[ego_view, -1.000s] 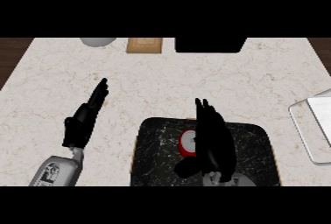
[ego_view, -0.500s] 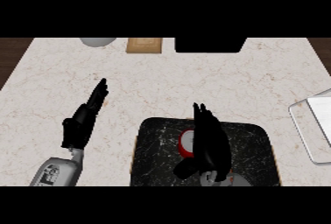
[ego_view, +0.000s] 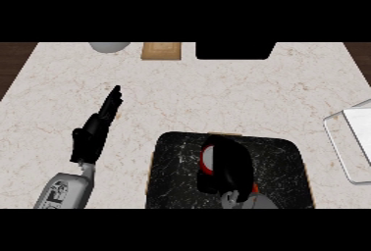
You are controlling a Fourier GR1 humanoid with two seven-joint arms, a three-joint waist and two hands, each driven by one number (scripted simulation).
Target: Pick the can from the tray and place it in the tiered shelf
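Can-picking plays out on a pale, marbled stone worktop (ego_view: 217,93), the largest thing in view, with a dark speckled rectangular tray (ego_view: 282,162) lying at its near edge. A black boxy object (ego_view: 235,50) stands at the far edge; beside it sit a tan wooden block (ego_view: 161,50) and a grey rounded vessel (ego_view: 110,47), and a white-rimmed flat piece (ego_view: 355,142) at the right edge is probably the tiered shelf, though I cannot be sure from this angle. On the tray, the right robot hand (ego_view: 228,169) has changed from upright, straight fingers a second ago to fingers curled down over the red-and-white can (ego_view: 206,158), clamped round it and hiding most of it; only a red rim and a pale end show at its left side. The can is on the tray, apparently standing upright, not lifted as far as I can tell. That closing suggests the grasp is made, so lifting and carrying toward the right edge would come next. The left robot hand (ego_view: 94,135) rests open on the left, fingers straight, unchanged.
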